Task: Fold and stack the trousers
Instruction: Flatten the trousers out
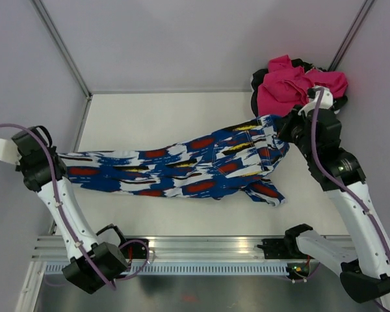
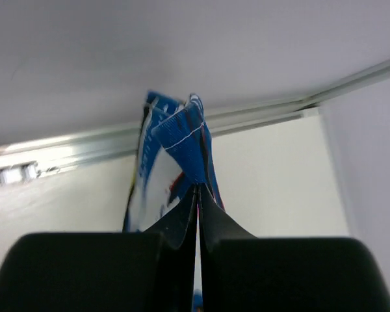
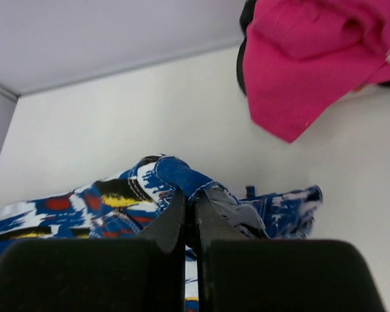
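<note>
I see white bench (image 1: 149, 117), grey enclosure walls (image 1: 182, 39). Trousers (image 1: 182, 170) stretched across bench. Left gripper (image 2: 198, 193) pinching leg hem. Right gripper (image 3: 190, 203) pinching waist end. Pink garment (image 1: 292, 88) heaped in far-right corner.

There is one pair of blue patterned trousers (image 1: 182, 170), one pink garment (image 1: 292, 88) and one dark cloth (image 1: 256, 83). There is one white table (image 1: 149, 110). The robot arms number two: one left arm (image 1: 68, 208) and one right arm (image 1: 361, 205).

Royal-blue trousers (image 1: 182, 170) blotched white, red, black, yellow; pink garment (image 1: 292, 84) behind.
</note>
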`<state>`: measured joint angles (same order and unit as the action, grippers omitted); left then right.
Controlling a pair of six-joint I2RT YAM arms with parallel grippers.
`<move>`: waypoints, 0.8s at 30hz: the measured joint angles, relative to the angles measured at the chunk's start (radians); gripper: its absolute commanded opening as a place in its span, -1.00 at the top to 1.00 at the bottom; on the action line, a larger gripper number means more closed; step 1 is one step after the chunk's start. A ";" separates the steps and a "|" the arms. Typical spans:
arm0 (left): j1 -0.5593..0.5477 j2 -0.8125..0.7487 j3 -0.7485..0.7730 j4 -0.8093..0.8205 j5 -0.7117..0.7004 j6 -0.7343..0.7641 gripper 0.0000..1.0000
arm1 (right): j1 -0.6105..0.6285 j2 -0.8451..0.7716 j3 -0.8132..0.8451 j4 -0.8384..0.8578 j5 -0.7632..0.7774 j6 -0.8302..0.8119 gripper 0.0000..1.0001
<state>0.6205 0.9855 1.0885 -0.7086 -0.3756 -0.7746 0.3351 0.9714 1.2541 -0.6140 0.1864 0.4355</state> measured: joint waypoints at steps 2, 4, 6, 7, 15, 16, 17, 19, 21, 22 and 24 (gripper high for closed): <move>0.000 0.000 0.118 0.024 0.042 0.054 0.95 | 0.000 -0.010 0.080 -0.021 0.042 -0.025 1.00; 0.000 -0.005 0.201 0.054 0.111 0.104 0.95 | -0.002 -0.018 0.145 -0.037 0.079 -0.043 1.00; 0.000 -0.008 0.251 0.073 0.198 0.143 0.95 | -0.003 -0.019 0.188 -0.048 0.111 -0.057 0.99; 0.000 -0.007 0.267 0.078 0.236 0.158 0.95 | -0.004 -0.020 0.197 -0.053 0.122 -0.062 1.00; 0.000 0.023 0.276 0.106 0.442 0.193 0.95 | -0.004 0.043 0.244 -0.114 0.267 -0.122 1.00; 0.000 0.023 0.264 0.106 0.460 0.193 0.95 | -0.005 0.076 0.290 -0.150 0.285 -0.125 1.00; 0.000 0.021 0.250 0.109 0.474 0.193 0.95 | -0.005 0.108 0.344 -0.181 0.299 -0.126 1.00; -0.001 0.019 0.222 0.113 0.494 0.193 0.95 | -0.005 0.154 0.452 -0.239 0.320 -0.124 1.00; -0.001 0.020 0.201 0.111 0.511 0.193 0.95 | -0.005 0.164 0.539 -0.301 0.326 -0.109 1.00; -0.004 0.020 0.196 0.109 0.520 0.193 0.95 | -0.005 0.157 0.585 -0.343 0.325 -0.092 1.00; -0.017 0.019 0.195 0.108 0.533 0.196 0.95 | -0.005 0.116 0.638 -0.422 0.317 -0.052 1.00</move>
<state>0.6037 1.0050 1.2831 -0.6003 0.1574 -0.5789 0.3298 1.0874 1.8919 -1.0359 0.5037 0.3832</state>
